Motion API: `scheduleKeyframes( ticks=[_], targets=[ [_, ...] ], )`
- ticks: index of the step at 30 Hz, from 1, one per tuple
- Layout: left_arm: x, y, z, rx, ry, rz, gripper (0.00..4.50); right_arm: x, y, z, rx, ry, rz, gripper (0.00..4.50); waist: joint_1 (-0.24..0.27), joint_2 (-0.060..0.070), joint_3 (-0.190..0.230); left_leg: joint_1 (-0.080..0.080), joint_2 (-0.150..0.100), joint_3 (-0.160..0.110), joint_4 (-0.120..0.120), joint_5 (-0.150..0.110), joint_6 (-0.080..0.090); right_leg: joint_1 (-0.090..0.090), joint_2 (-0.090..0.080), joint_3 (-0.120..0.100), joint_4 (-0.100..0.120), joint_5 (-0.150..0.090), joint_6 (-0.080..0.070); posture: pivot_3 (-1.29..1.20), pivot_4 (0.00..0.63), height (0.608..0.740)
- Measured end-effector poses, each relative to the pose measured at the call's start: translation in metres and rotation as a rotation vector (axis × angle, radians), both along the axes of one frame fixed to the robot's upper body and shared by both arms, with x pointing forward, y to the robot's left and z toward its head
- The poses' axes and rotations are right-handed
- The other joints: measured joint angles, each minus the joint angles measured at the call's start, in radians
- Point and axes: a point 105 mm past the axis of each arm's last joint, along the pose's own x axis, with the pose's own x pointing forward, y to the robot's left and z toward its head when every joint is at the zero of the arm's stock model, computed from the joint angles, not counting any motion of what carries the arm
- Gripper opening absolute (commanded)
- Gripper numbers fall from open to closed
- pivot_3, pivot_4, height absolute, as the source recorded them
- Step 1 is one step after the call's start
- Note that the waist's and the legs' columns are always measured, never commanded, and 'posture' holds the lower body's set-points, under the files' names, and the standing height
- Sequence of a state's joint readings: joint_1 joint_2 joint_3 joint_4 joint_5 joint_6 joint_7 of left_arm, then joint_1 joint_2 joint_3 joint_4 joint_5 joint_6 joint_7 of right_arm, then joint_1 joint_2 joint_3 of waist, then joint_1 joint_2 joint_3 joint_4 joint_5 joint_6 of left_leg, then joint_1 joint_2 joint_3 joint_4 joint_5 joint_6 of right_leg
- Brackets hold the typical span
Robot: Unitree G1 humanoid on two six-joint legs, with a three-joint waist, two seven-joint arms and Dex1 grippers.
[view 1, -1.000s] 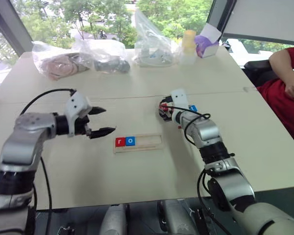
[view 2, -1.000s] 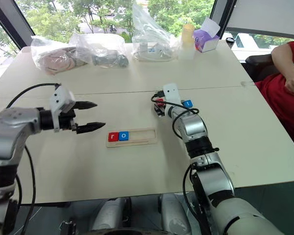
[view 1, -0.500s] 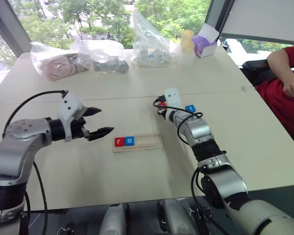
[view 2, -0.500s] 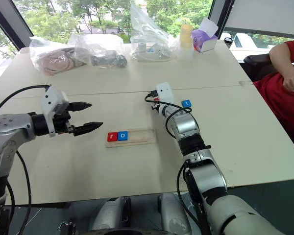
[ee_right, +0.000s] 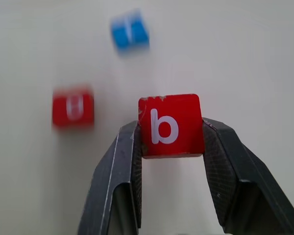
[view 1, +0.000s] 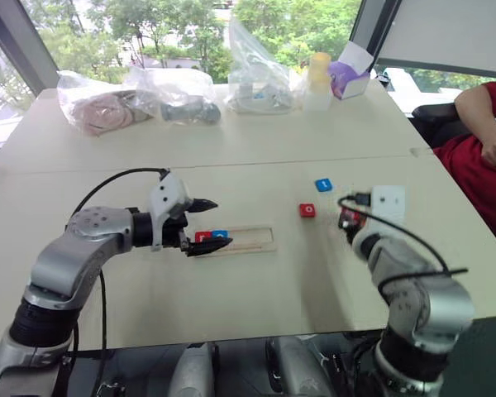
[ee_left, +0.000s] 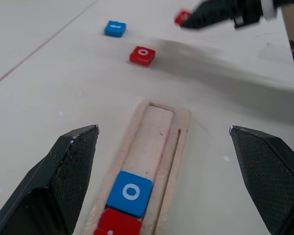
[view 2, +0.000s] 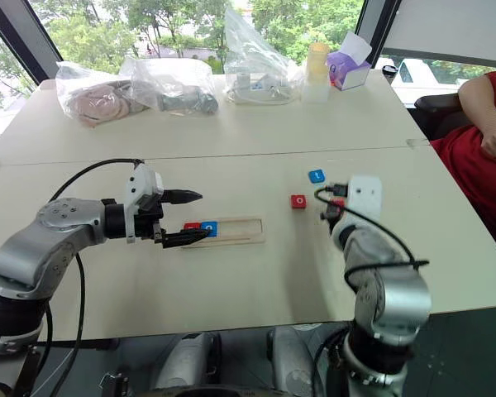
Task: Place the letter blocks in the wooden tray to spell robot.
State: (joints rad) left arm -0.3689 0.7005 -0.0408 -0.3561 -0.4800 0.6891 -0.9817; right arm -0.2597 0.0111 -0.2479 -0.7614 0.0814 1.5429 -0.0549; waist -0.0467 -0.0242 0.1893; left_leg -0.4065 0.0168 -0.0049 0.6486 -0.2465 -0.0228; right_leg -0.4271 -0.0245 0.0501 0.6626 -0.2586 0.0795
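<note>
Nearest, at lower right of the head view, the right gripper [ee_right: 170, 142] is clamped on the red b block [ee_right: 170, 125], the tile pinched between its two fingers and lifted off the table. Left of centre, the left gripper [view 2: 187, 217] hangs with its jaws spread wide and empty, over the near end of the wooden tray [view 2: 240, 232]. The tray holds the red r block [ee_left: 118, 224] and the blue o block [ee_left: 131, 193] side by side at its left end (three slots are bare). Farther back, right of centre, lie the red o block [view 2: 298, 201] and, beyond it, the blue t block [view 2: 317, 175], both loose on the table.

The step in hand looks like carrying b to the third slot; next it must be set flat beside the blue o.

A second ago the right gripper was open among the loose blocks; it has since closed on b and drawn back, while the left gripper has moved in toward the tray.
</note>
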Motion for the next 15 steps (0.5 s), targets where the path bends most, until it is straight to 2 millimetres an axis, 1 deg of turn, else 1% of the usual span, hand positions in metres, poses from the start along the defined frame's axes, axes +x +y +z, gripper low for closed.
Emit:
scheduleKeyframes(
  ticks=[2,5,6,7,10,11,12,14,15],
  targets=[
    [0.003,-0.002,-0.002,-0.006,0.012,-0.006,4.5,-0.004,0.005,-0.008,0.044,0.048,-0.006,1.14,0.002,0.0,0.0,0.0,0.0,0.0,0.001,0.0,0.0,0.0,-0.001,0.0,0.0,0.0,0.0,0.0,0.15,0.74],
    [0.007,-0.003,-0.001,-0.009,0.005,-0.009,4.5,0.0,0.007,-0.008,0.043,0.053,-0.007,1.14,0.002,0.0,0.0,-0.001,-0.001,0.0,0.001,0.0,0.0,0.0,-0.001,0.0,-0.001,0.0,0.001,0.0,0.15,0.74],
    [0.008,-0.003,-0.001,-0.01,0.003,-0.008,4.5,0.001,0.007,-0.008,0.042,0.05,-0.008,2.19,0.002,0.0,0.0,-0.001,-0.001,0.0,0.001,0.0,0.0,0.0,-0.001,0.0,-0.001,0.0,0.001,0.0,0.15,0.74],
    [0.008,-0.003,-0.001,-0.011,0.003,-0.007,4.5,0.002,0.008,-0.008,0.044,0.046,-0.008,2.55,0.002,0.0,0.0,-0.001,-0.001,0.0,0.001,0.0,0.0,0.0,-0.001,0.0,-0.001,0.0,0.001,0.0,0.15,0.74],
    [0.008,-0.004,-0.001,-0.016,0.005,-0.009,4.5,0.003,0.013,-0.007,0.038,0.04,0.016,4.16,0.002,0.0,0.0,-0.001,-0.001,0.0,0.0,0.0,0.0,0.0,-0.001,0.0,-0.001,0.0,0.002,0.0,0.15,0.74],
    [0.008,-0.004,-0.001,-0.016,0.005,-0.009,4.5,0.004,0.015,-0.006,0.035,0.037,0.027,4.43,0.002,0.0,0.0,-0.001,-0.001,0.0,0.0,0.0,0.0,0.0,-0.002,0.0,-0.001,0.0,0.002,0.0,0.15,0.74],
    [0.008,-0.004,-0.001,-0.014,0.006,-0.01,4.5,0.004,0.014,-0.005,0.029,0.03,0.032,4.43,0.002,0.0,0.0,-0.001,-0.001,0.0,0.0,0.0,0.0,0.0,-0.002,0.0,-0.001,0.0,0.002,0.0,0.15,0.74],
    [0.008,0.0,-0.001,-0.004,0.009,-0.008,4.5,0.009,-0.001,0.007,-0.049,-0.027,0.016,4.43,0.003,0.0,0.0,-0.002,-0.001,0.0,0.0,0.0,0.0,0.0,-0.003,0.0,-0.002,-0.001,0.002,0.0,0.15,0.74],
    [0.008,0.004,0.0,0.003,0.012,-0.002,4.5,0.014,-0.013,0.021,-0.117,-0.092,0.018,4.43,0.003,0.0,0.0,-0.002,-0.001,0.001,0.001,0.0,0.0,0.0,-0.003,0.0,-0.002,-0.001,0.002,0.0,0.15,0.74]
  ],
)
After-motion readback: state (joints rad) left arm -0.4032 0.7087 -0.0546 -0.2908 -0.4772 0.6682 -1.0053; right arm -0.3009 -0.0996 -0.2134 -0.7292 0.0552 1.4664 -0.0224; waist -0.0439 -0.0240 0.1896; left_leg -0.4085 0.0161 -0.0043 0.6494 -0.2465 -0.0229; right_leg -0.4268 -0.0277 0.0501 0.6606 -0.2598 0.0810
